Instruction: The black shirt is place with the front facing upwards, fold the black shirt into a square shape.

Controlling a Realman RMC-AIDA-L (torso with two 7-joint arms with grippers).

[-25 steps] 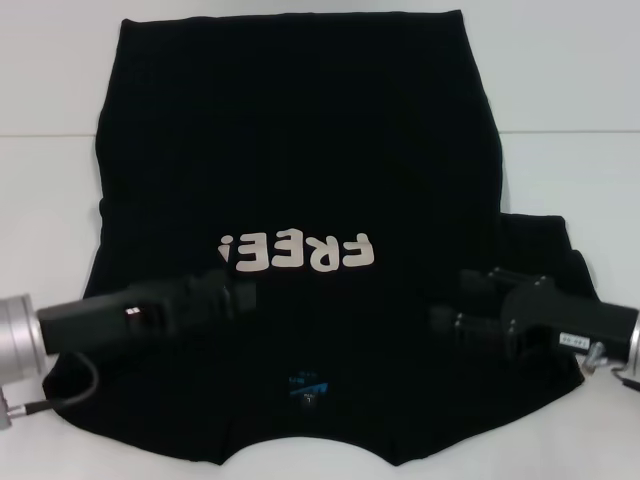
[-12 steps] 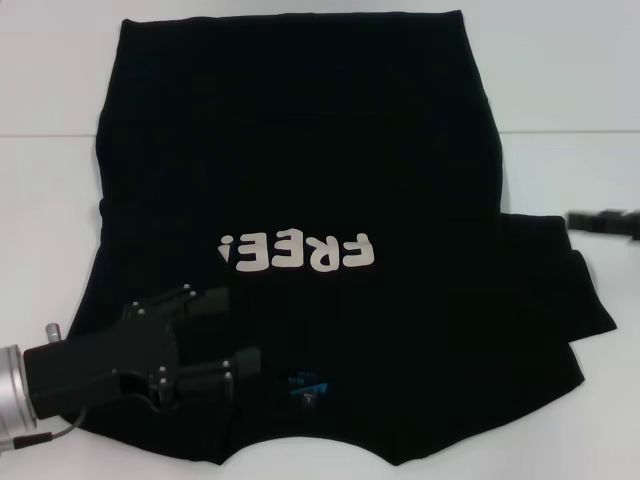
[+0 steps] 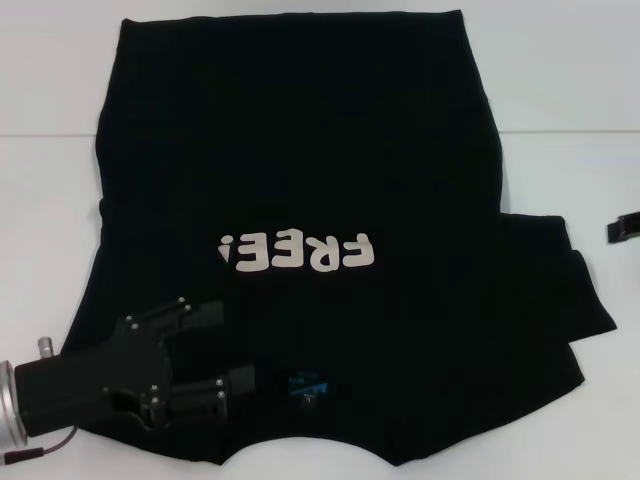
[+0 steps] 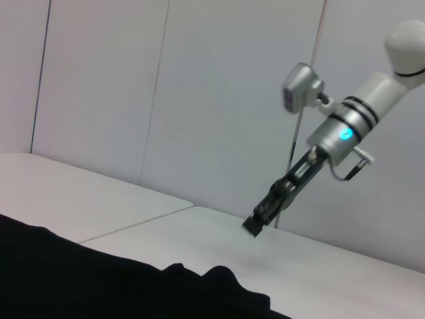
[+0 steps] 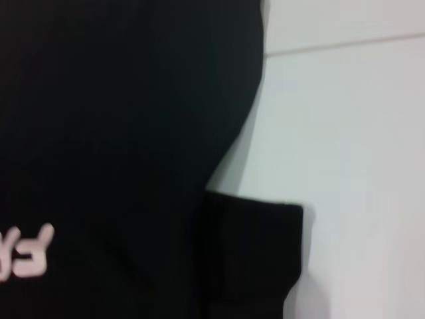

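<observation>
The black shirt (image 3: 300, 150) lies flat on the white table (image 3: 50, 200), with its white "FREE!" lettering (image 3: 298, 252) facing up and its blue neck label (image 3: 305, 383) near the front edge. My left gripper (image 3: 228, 347) is open well above the shirt's near left part, beside the neck label, and holds nothing. Only the tip of my right gripper (image 3: 624, 228) shows at the right edge, off the shirt. The left wrist view shows it raised over the table (image 4: 262, 214) beyond the shirt's edge (image 4: 99, 286). The right wrist view shows the shirt's side and sleeve (image 5: 252, 259).
A seam line (image 3: 560, 132) runs across the white table behind the shirt's middle. Bare table shows to the left and right of the shirt. A grey panelled wall (image 4: 199, 100) stands behind the table.
My left gripper has drawn back a little toward the near left, still open. My right gripper has moved sideways from above the shirt and withdrawn to the right edge of view.
</observation>
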